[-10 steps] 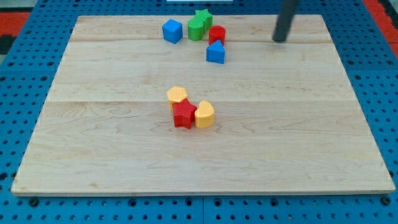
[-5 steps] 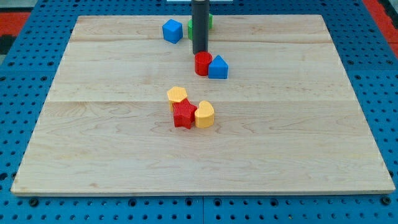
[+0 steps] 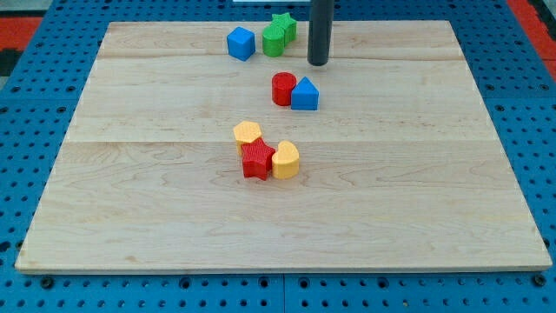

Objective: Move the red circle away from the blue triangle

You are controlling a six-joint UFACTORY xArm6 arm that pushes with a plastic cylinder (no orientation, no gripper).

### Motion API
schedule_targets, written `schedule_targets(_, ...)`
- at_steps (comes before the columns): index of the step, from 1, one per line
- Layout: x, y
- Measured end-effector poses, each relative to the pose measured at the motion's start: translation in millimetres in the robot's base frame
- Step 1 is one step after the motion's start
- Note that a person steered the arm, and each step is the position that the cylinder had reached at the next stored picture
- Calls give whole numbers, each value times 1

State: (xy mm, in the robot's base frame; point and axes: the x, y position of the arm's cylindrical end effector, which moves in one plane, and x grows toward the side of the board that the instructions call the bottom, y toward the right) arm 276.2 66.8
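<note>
Camera view shows the job as not yet done, by my reading: the red circle (image 3: 283, 89) sits on the counter (image 3: 434, 200) directly against the left side of the blue triangle (image 3: 304, 94), the two touching or very nearly so, a little beyond the counter's middle.

My end effector is a plain rod with nothing to open or close, so it clamps on nothing. My tip (image 3: 318, 63) rests on the counter just beyond the pair, slightly right of the red circle and almost straight behind the blue triangle, clear of both.

Farther off, near the far edge, a blue cube (image 3: 241, 43) stands to the left, with a green block (image 3: 274, 39) and a green star (image 3: 282, 24) packed together beside it. Nearer the middle of the counter a yellow block (image 3: 248, 135), a red star-shaped block (image 3: 257, 160) and a second yellow block (image 3: 286, 160) huddle in contact.

What remains, I judge, is the whole separation: I would need to bring my tip between the two or to the circle's right side and push it leftward, where open wood lies.
</note>
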Motion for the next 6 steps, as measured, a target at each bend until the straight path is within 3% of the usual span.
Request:
schedule_targets(1, -2, 5)
schedule_targets(3, 60, -66)
schedule_targets(5, 118, -80)
schedule_targets(6, 143, -59)
